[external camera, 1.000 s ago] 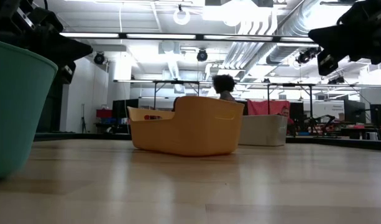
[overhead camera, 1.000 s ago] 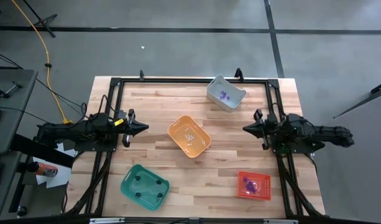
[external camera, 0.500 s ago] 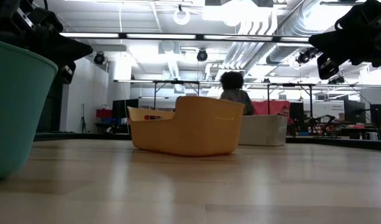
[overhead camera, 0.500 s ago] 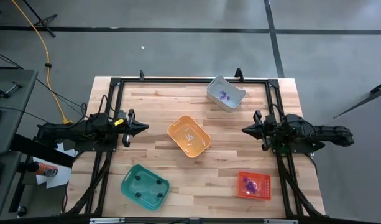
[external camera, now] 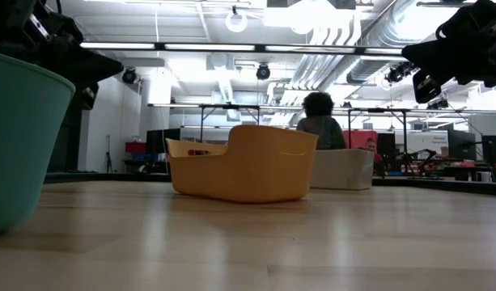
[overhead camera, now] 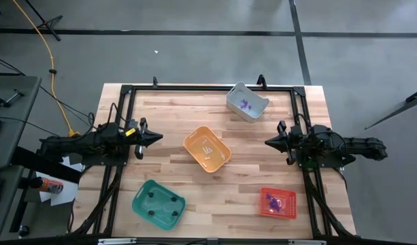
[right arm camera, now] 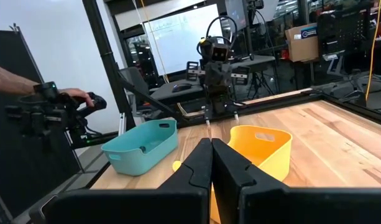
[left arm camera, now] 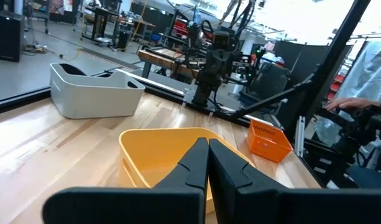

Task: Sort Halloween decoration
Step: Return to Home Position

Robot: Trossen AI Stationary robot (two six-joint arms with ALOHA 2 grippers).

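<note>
The trinkets lie in bins on the wooden table: whitish ones (overhead camera: 208,150) in the orange bin (overhead camera: 207,149), purple ones (overhead camera: 245,104) in the grey bin (overhead camera: 247,101), purple ones (overhead camera: 275,202) in the red bin (overhead camera: 277,203), and black ones (overhead camera: 157,202) in the green bin (overhead camera: 158,203). My left gripper (overhead camera: 158,138) hovers shut left of the orange bin, pointing at it. My right gripper (overhead camera: 267,141) hovers shut to its right, also pointing at it. Both wrist views show the fingers closed together (left arm camera: 207,142) (right arm camera: 211,142) and holding nothing.
A black frame (overhead camera: 194,87) runs along the table's far, left and right edges. Bare wood lies between the bins. A person (external camera: 319,121) shows in the room beyond the table. A hand on a handle (right arm camera: 72,96) shows off the table's near side.
Both arms have kept still. The person in the room beyond the table has walked toward the right behind the orange bin.
</note>
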